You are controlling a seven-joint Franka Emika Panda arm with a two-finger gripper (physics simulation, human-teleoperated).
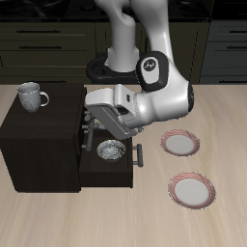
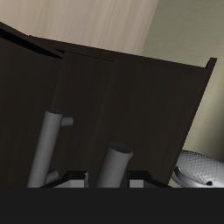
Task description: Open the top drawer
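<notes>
Reading the table as a clock face from the front camera, with twelve at the back where the robot's base stands, the nearest thing is a white plate with a pink rim (image 1: 191,189) at about five o'clock, close to the front edge. A second plate of the same kind (image 1: 180,144) lies just behind it, apart from it, at about three o'clock. A dark wooden cabinet (image 1: 39,145) fills the nine o'clock side. From its face toward the plates, the lower drawer (image 1: 106,172) stands pulled out, its grey bar pull (image 1: 138,152) pointing toward three o'clock and a grey metal bowl (image 1: 111,150) sitting inside it. Above that open drawer is the top drawer (image 2: 131,96). In the wrist camera its dark front fills most of the picture, with its grey bar handle (image 2: 48,149) standing out from the panel. The arm reaches down from twelve o'clock and brings the gripper (image 1: 96,127) right up against this front, with the handle's posts just before the fingers. Whether the fingers are clamped on the bar or standing free of it cannot be told, nor how far this drawer is out. On the cabinet's top, toward ten o'clock, stands a white patterned mug (image 1: 32,95), upright.
</notes>
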